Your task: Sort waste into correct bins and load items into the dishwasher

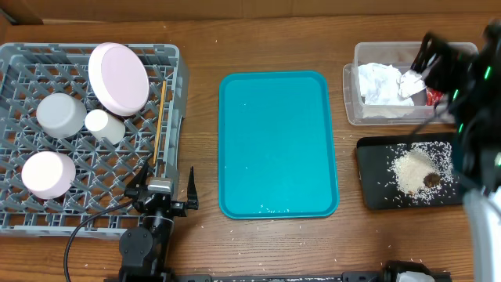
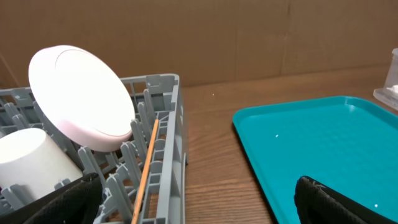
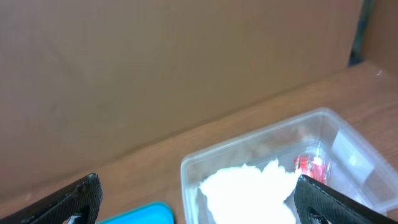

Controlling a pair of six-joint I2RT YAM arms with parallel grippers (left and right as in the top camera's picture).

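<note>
Grey dish rack (image 1: 31, 48) loaded left, waste binned right.
Plate (image 1: 117, 77), two bowls (image 1: 61, 114) (image 1: 48, 173), cup (image 1: 104, 125) and chopsticks (image 1: 160, 117) sit in it; our left gripper (image 1: 168, 175) gapes wide at its near right corner. Strips of table (image 1: 202, 117) flank the teal tray (image 1: 278, 141). Our right gripper (image 3: 198, 186), jaws wide, hovers over the clear tub (image 1: 351, 94) with napkins (image 1: 382, 84) and red wrapper (image 1: 433, 97); rice (image 1: 413, 171) lies in the black tray (image 1: 372, 192).
</note>
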